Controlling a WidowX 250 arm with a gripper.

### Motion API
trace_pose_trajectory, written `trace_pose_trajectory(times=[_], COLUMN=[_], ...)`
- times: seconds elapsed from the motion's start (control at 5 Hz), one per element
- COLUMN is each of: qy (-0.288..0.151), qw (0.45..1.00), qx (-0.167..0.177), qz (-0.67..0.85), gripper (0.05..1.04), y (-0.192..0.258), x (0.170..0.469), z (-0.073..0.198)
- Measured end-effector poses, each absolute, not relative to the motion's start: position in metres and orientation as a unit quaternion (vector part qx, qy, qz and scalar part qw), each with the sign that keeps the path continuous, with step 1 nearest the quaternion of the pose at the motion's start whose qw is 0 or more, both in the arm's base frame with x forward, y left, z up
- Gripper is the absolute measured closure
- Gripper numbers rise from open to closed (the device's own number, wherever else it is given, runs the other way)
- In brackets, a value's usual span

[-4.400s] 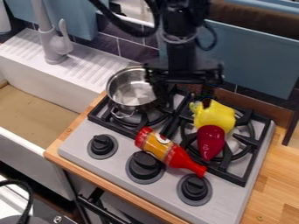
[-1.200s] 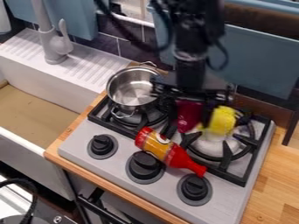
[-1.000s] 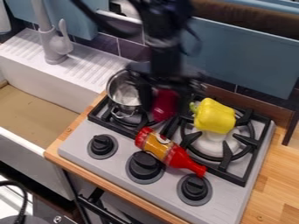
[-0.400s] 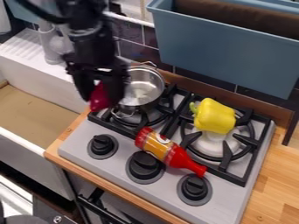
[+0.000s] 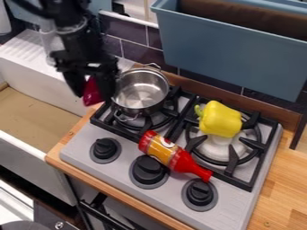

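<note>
Gripper (image 5: 91,95), black, two-fingered: holds glossy dark-red tapered object (image 5: 92,91) pinched between jaws; hangs near back-left corner of light-grey stove (image 5: 78,144), beside shiny metal pot (image 5: 141,93). Toward back-right corner: yellow bell pepper (image 5: 220,120).

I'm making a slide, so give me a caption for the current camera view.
Robot gripper holding a red object beside a metal pot, with a yellow pepper and sauce bottle on the stove.

Pot (image 5: 141,92) left of pepper (image 5: 219,119), bottle (image 5: 173,156) before both.
</note>
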State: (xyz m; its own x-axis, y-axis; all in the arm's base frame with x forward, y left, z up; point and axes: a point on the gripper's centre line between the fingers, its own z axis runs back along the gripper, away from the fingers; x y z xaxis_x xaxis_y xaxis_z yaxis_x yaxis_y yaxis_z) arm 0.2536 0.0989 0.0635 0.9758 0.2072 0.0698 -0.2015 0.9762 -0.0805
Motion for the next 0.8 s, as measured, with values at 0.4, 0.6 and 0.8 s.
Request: trace_pose_trajectory(times=[0.4,0.6,0.8], qy=[-0.044,-0.047,-0.063], qw=[0.987,0.986,0.984], qx=[-0.034,-0.016,-0.004], qz=[0.153,0.158,0.167], gripper=[0.327,0.327,0.327], y=[0.078,0.072,0.069], x=[0.292,0.300,0.309], z=[0.056,0.041,0.034])
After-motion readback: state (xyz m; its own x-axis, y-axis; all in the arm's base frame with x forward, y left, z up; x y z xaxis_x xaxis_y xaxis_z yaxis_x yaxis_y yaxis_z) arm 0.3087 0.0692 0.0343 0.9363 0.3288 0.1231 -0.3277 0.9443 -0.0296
